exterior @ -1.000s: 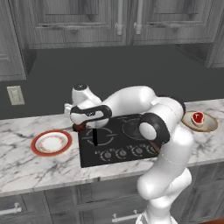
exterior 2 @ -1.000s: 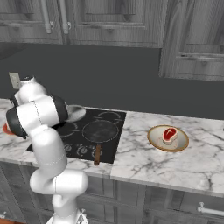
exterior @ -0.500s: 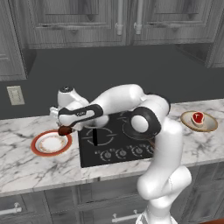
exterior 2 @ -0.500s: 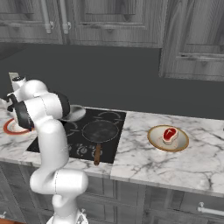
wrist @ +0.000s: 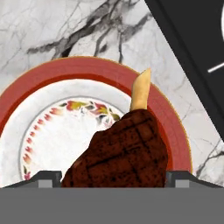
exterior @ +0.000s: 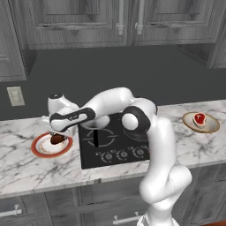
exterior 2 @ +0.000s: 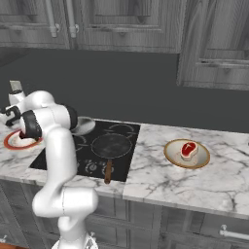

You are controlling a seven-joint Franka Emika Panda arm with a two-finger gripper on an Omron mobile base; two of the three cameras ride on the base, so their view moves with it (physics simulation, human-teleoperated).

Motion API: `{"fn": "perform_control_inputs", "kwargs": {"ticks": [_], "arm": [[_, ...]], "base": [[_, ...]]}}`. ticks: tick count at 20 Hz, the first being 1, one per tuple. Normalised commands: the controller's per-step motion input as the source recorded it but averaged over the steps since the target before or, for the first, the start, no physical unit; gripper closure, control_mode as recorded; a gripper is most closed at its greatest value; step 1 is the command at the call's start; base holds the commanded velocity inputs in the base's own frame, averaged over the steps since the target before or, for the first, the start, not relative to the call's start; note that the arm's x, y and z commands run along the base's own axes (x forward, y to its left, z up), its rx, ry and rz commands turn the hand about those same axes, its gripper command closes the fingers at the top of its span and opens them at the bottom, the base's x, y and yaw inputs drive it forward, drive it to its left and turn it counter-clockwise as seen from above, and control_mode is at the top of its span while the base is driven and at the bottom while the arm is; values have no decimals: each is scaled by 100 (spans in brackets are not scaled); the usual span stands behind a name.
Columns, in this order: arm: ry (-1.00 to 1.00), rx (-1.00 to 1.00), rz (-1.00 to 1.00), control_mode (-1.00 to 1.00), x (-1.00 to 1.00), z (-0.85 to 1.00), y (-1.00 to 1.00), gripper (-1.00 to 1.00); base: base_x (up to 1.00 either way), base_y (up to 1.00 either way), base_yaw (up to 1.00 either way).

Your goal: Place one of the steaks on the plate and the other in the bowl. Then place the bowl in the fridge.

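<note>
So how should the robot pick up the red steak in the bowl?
Probably from straight above, fingers closing across its narrower width. The red steak lies flat in the shallow tan bowl, so the low rim blocks a sideways approach. Its edges stay clear of the rim.

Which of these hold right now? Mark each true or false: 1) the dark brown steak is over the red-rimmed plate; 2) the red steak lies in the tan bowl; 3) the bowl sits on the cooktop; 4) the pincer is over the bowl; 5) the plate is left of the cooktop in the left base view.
1) True: the dark brown steak is between the pincer tips over the plate.
2) True: the red steak lies in the bowl.
3) False: the bowl sits on the marble counter, beside the cooktop.
4) False: the pincer is over the plate, at the far end of the counter from the bowl.
5) True.
</note>
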Motion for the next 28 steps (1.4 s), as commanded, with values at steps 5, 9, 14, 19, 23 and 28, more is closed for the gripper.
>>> {"fn": "perform_control_inputs", "kwargs": {"ticks": [5,9,14,19,23,28], "arm": [[1,-1,3,-100,0,-37,5,100],[0,0,2,-100,0,-9,12,100],[0,0,0,-100,-2,-5,18,-100],[0,0,0,-100,-6,0,3,-100],[-3,0,0,-100,-28,1,0,-100],[-1,0,-5,-100,-43,5,-24,-100]], "base": [[0,0,0],[0,0,0],[0,0,0],[0,0,0],[0,0,0],[0,0,0]]}}
